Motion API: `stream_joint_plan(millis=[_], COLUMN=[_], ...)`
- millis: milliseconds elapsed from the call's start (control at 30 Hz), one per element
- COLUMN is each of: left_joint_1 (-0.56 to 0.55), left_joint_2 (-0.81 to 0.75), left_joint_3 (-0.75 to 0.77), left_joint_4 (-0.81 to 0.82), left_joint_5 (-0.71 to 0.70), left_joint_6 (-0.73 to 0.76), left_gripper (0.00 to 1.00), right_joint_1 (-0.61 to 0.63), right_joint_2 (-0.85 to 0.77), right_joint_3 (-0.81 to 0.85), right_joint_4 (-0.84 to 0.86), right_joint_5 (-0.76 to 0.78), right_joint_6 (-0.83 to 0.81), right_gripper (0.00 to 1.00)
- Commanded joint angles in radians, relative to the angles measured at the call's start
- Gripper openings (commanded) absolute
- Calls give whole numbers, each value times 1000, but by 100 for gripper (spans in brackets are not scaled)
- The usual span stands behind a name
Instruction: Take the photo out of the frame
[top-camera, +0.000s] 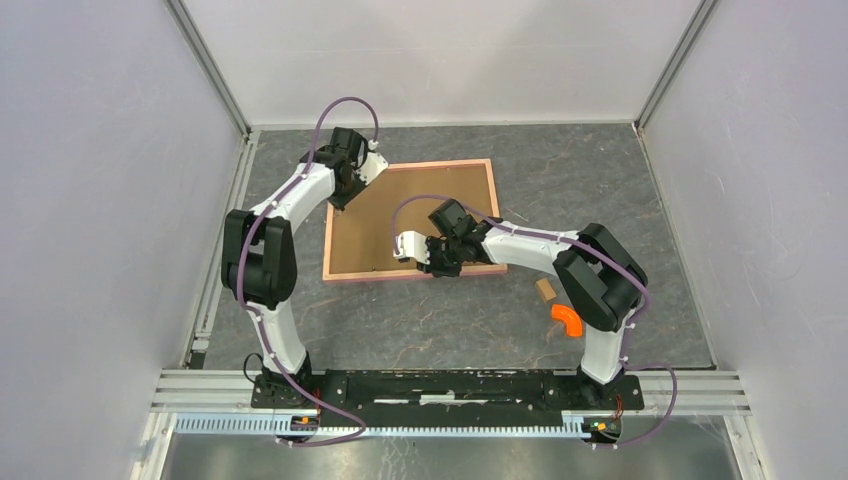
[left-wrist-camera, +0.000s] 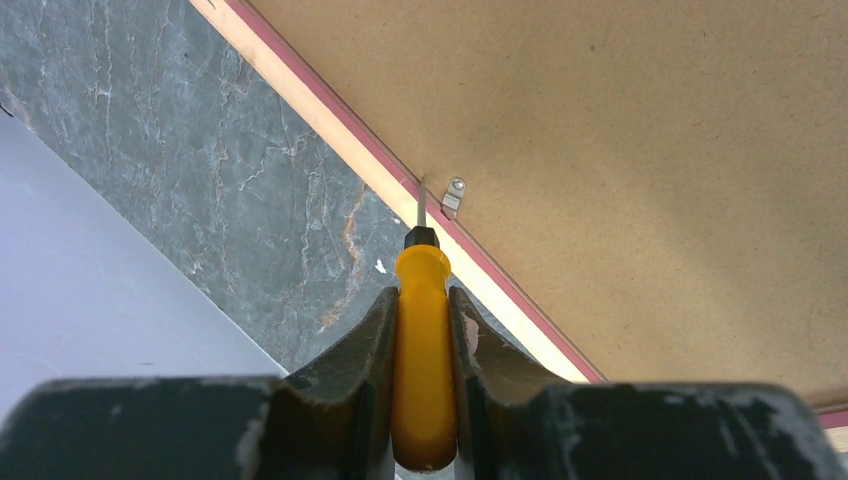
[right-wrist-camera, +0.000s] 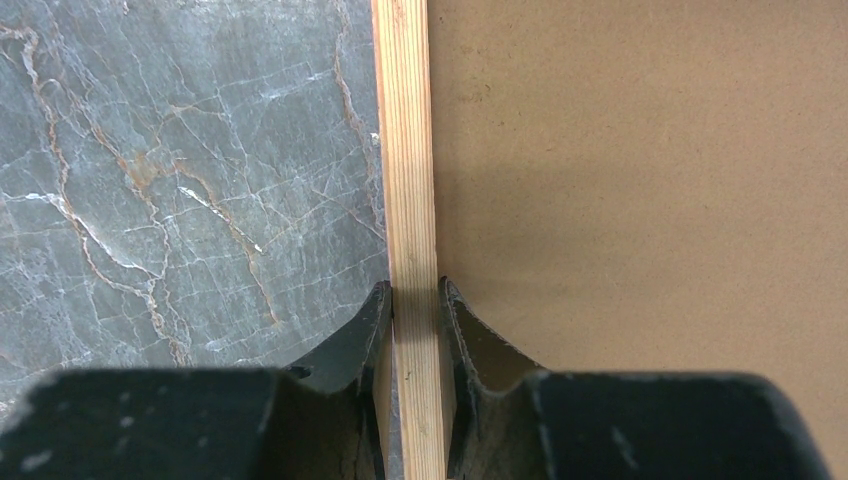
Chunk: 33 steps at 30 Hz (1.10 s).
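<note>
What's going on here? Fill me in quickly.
The frame lies face down on the table, brown back up. The left gripper holds a yellow screwdriver, its tip at a small metal clip by the frame's edge. The right gripper pinches the frame's near edge, seemingly steadying it. The back is still on, so the photo is out of sight.

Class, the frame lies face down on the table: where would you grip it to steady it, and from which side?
Grip its narrow near rim from above, one finger outside, one over the fibreboard back. Lying flat, the frame offers only that raised rail, as the right gripper shows.
</note>
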Motion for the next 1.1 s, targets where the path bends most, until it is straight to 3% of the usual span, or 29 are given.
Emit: stream_joint_plan(millis=[0,500,1067], left_joint_1=[5,4,6], left_joint_2=[-4,-66,-54], left_joint_3=[-32,-45,-19], left_joint_4=[-4,-138,-146], left_joint_5=[0,114,287], left_joint_6=[33,-6,-98], left_gripper=[2,2,2], right_joint_1=[1,1,2], right_joint_2=[37,47,45], right_joint_3=[19,27,27], right_joint_4=[-22,-26,-28], right_joint_5=[-4,-1,-6], right_joint_6=[5,8,9], right_gripper=[2,0,0])
